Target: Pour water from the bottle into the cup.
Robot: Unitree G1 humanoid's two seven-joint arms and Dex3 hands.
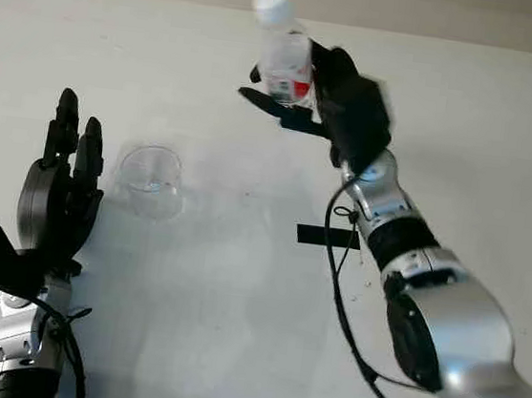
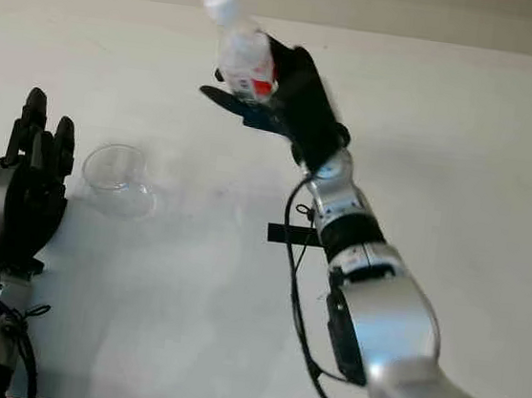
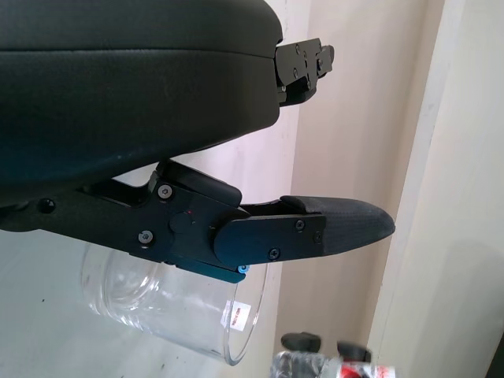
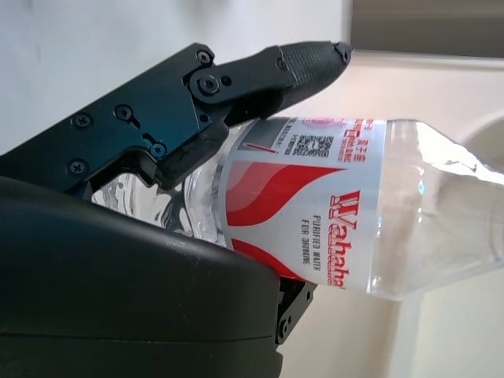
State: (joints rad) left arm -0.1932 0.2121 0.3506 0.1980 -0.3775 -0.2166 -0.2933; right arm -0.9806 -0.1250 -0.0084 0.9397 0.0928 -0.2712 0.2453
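Gripping the bottle (image 1: 284,55) around its labelled middle, right hand (image 1: 339,102) was raised over the far centre of the white table (image 1: 465,135), fingers (image 4: 236,87) wrapped across the red-and-white label. Bottle stayed near upright, tilted slightly left, white cap (image 1: 273,4) on and uppermost. Clear cup (image 1: 151,179) stood upright on the table at near left, well apart from the bottle, to its left and nearer. Left hand (image 1: 61,185) was open, holding nothing, just beside the cup on its left side; contact with the cup could not be told. Short black strip (image 1: 324,235) lay on the table near centre, by the right forearm.
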